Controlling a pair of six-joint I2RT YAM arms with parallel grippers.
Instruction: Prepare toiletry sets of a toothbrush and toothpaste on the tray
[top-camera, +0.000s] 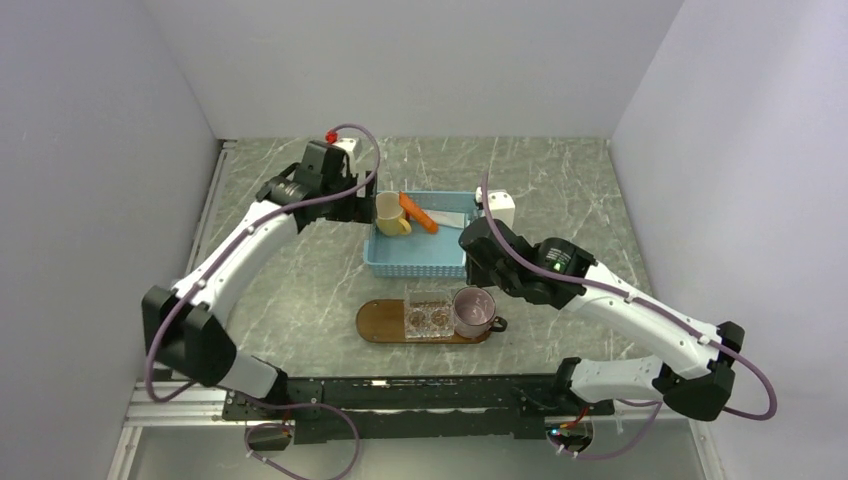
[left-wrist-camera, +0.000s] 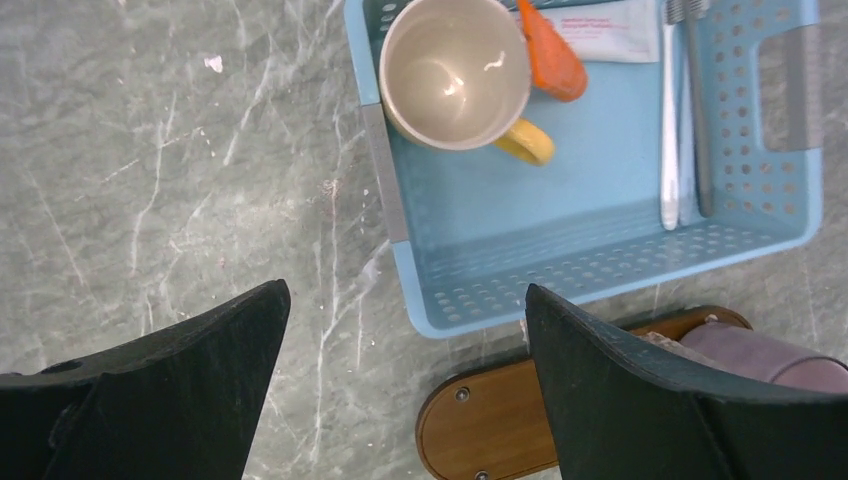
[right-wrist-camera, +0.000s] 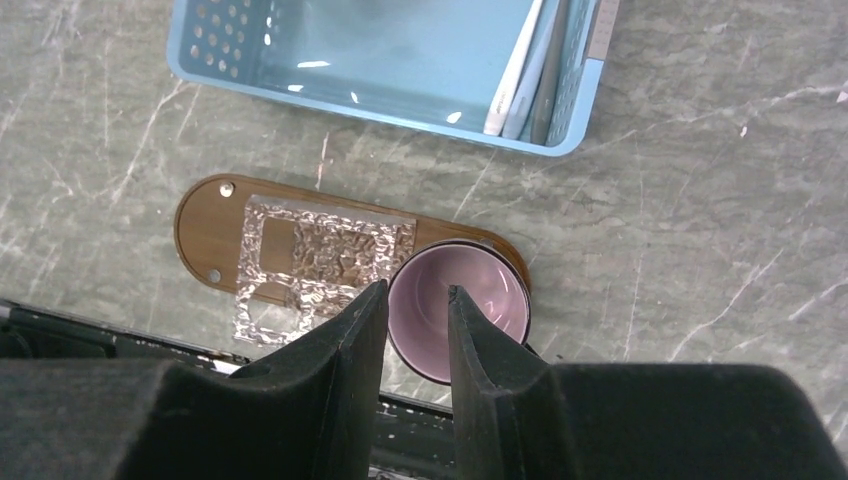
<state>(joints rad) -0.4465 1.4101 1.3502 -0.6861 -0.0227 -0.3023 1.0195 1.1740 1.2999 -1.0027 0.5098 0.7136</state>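
Observation:
The orange toy carrot (left-wrist-camera: 550, 55) and the white tube (left-wrist-camera: 610, 18) lie at the far end of the blue basket (left-wrist-camera: 600, 280). Three thin brushes (left-wrist-camera: 668, 120) lie along its right side and also show in the right wrist view (right-wrist-camera: 520, 70). The brown oval tray (top-camera: 380, 322) lies in front of the basket and shows in both wrist views (left-wrist-camera: 490, 420) (right-wrist-camera: 205, 225). My left gripper (left-wrist-camera: 405, 288) is wide open and empty above the basket's near left corner. My right gripper (right-wrist-camera: 417, 288) hovers over the tray's right end, its jaws a narrow gap apart and empty.
A cream mug with a yellow handle (left-wrist-camera: 455, 70) stands in the basket's far left corner. A purple mug (right-wrist-camera: 458, 310) stands on the tray's right end. A clear textured glass dish (right-wrist-camera: 320, 255) lies on the tray's middle. Grey walls stand on three sides.

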